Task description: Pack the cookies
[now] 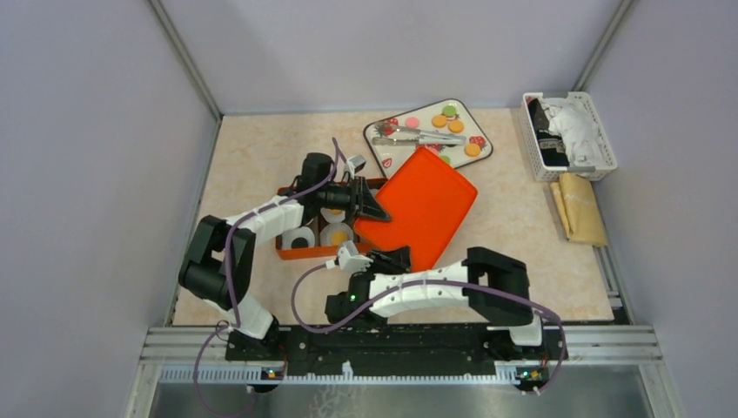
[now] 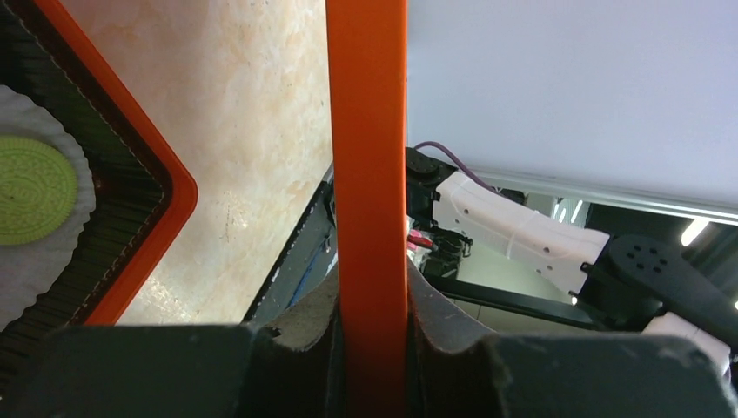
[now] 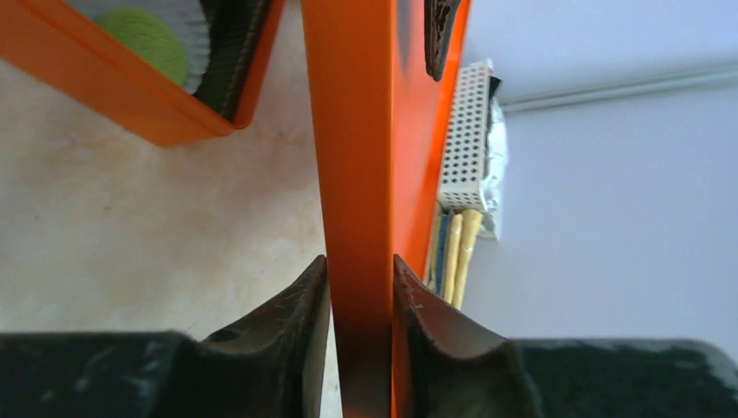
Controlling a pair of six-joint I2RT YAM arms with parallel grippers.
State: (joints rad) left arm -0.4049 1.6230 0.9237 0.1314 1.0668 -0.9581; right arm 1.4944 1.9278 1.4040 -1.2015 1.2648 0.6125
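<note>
An orange lid (image 1: 426, 205) hangs tilted over the table, held by both arms. My left gripper (image 1: 376, 212) is shut on its left edge; the left wrist view shows the lid's rim (image 2: 365, 131) pinched in that gripper (image 2: 372, 292). My right gripper (image 1: 396, 259) grips the near edge, both fingers against the rim (image 3: 348, 131) in the right wrist view (image 3: 361, 270). The orange box (image 1: 287, 252) under the left arm holds cookies in white paper cups, one green (image 2: 35, 190). More cookies (image 1: 439, 121) lie on the strawberry-printed plate (image 1: 481, 157).
Metal tongs (image 1: 418, 135) rest across the plate. A white basket (image 1: 570, 135) of dark and white items stands at the back right, with a folded yellow cloth (image 1: 581, 207) in front of it. Grey walls close in the table on three sides.
</note>
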